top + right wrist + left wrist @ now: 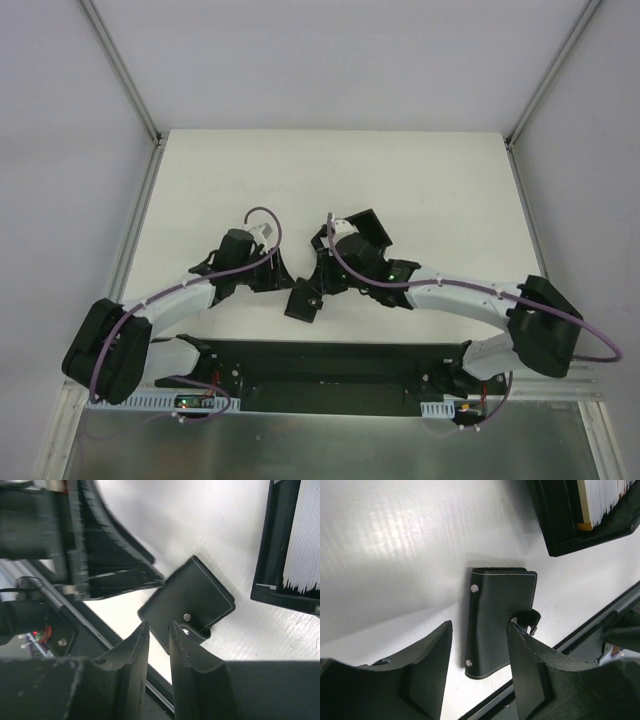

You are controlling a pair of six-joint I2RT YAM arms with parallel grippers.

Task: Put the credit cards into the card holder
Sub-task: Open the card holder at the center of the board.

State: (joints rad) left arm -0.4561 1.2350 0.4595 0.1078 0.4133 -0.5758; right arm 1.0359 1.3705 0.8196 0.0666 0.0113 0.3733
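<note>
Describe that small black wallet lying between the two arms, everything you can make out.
The card holder is a small flat black wallet, leather-like, with pale stitching round its edges, small metal studs and a short clasp tab at one edge. It is folded shut and lies flat on the white table, near a larger black tray. The left gripper and the right gripper hang close over it, jaws apart; whether any finger touches it cannot be told.

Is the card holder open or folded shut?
The card holder is folded shut, flat on the table: only its black stitched outside shows. Clasp tab fastened: cannot tell.
</note>
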